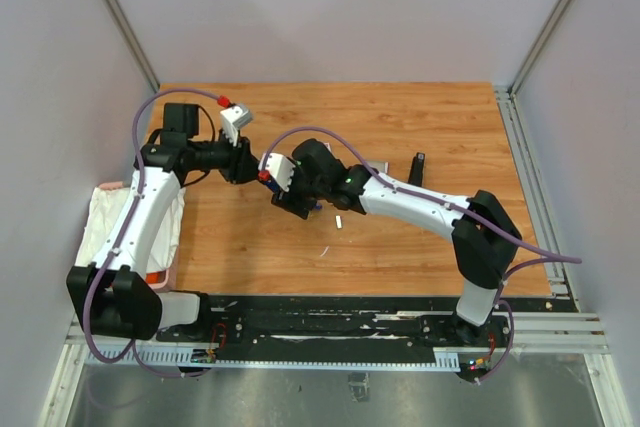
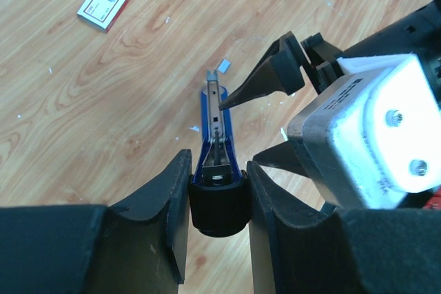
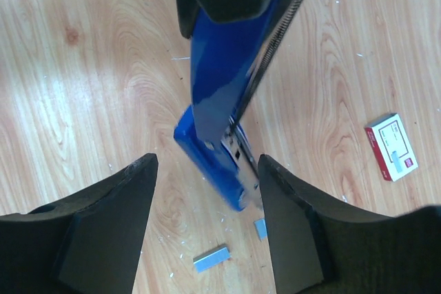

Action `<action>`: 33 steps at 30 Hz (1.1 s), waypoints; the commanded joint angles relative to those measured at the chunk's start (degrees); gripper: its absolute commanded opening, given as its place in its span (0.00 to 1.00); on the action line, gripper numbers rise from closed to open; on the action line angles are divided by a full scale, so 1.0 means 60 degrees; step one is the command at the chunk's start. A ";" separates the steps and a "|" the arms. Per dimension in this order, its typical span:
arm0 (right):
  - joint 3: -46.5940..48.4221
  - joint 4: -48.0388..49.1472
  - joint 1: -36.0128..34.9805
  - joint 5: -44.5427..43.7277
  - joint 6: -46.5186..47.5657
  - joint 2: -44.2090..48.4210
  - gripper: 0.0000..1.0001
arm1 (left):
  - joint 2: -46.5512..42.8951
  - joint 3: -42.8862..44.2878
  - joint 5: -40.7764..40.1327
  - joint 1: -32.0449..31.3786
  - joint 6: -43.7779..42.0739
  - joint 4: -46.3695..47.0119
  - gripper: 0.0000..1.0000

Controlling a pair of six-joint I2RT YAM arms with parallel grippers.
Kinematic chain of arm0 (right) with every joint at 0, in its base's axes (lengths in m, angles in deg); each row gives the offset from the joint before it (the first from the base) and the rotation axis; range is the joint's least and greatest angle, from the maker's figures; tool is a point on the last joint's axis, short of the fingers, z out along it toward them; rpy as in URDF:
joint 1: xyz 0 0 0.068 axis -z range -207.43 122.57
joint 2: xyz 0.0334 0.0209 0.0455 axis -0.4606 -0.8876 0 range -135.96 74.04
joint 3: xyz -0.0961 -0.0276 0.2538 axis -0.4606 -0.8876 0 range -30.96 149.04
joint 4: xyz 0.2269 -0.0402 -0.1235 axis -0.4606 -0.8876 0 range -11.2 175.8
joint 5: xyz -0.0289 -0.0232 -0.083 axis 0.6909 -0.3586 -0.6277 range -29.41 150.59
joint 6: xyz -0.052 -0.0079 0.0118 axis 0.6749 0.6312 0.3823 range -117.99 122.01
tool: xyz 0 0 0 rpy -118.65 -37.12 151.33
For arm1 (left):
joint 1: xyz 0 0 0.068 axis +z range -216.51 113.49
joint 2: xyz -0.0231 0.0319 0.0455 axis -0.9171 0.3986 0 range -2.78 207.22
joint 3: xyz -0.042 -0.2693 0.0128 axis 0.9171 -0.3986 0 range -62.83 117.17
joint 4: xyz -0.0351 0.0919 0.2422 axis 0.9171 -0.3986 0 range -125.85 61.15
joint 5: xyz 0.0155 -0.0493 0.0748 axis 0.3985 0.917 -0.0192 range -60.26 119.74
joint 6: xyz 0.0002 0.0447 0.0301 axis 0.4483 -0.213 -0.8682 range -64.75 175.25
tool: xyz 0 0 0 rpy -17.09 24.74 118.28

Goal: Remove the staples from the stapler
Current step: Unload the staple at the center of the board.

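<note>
1. The left hand [image 2: 219, 170] is clenched on the black front end of the blue plastic stapler's raised top cover. The stapler's lower end angles down toward the wooden worktop [image 1: 400, 237], but I cannot tell whether it touches the wood. This grip looks meant to steady the body and keep the open metal magazine facing the other arm.
2. The stapler's top is swung open, baring the channel along its length. That is probably why it is held by the cover's free end rather than the middle, where the left hand would cover the channel.
3. The right hand [image 3: 207, 163] is released. Its two black fingers [image 3: 103, 232] stand well apart on either side of the stapler's lower end and hold nothing.
4. In the left wrist view, the point of one right fingertip rests against the edge of the magazine, apparently to pick or push at what sits inside.
5. Two short silvery-grey bars of staples [image 3: 211, 257] lie on the worktop just beyond the lower end, near each other but not touching. I cannot tell whether more sit in the channel.
6. A small flat red-and-white box [image 3: 391, 146] lies well off to the side, with neither hand near it.
</note>
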State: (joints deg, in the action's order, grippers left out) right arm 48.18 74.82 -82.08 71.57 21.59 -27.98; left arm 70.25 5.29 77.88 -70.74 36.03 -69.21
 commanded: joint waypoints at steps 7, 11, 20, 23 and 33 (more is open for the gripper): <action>0.0135 -0.0169 0.0631 0.1786 -0.0359 0.0491 0.64 | -0.0078 -0.0124 0.0305 0.0031 -0.2037 -0.0505 0.00; -0.0113 -0.0081 0.0886 0.2190 -0.0277 0.0680 0.64 | -0.0071 -0.0169 0.0472 0.0031 -0.2836 -0.0779 0.00; -0.0543 -0.0001 0.1755 0.3589 0.0049 0.0786 0.64 | -0.0285 -0.0855 0.0213 0.0031 -0.5322 -0.1228 0.00; -0.0487 0.0031 0.1923 0.3621 -0.0072 0.0579 0.64 | -0.0214 -0.0965 0.0103 0.0031 -0.5551 -0.1238 0.00; 0.0023 0.0363 0.1960 0.1388 -0.1403 -0.0531 0.64 | -0.0783 -0.1356 0.0194 0.0009 -0.6340 -0.1240 0.00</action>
State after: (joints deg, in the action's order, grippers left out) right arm 45.75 76.17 -70.78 87.15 17.65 -28.20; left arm 69.20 -1.75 76.96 -70.76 2.06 -77.43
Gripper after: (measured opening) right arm 0.637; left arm 0.338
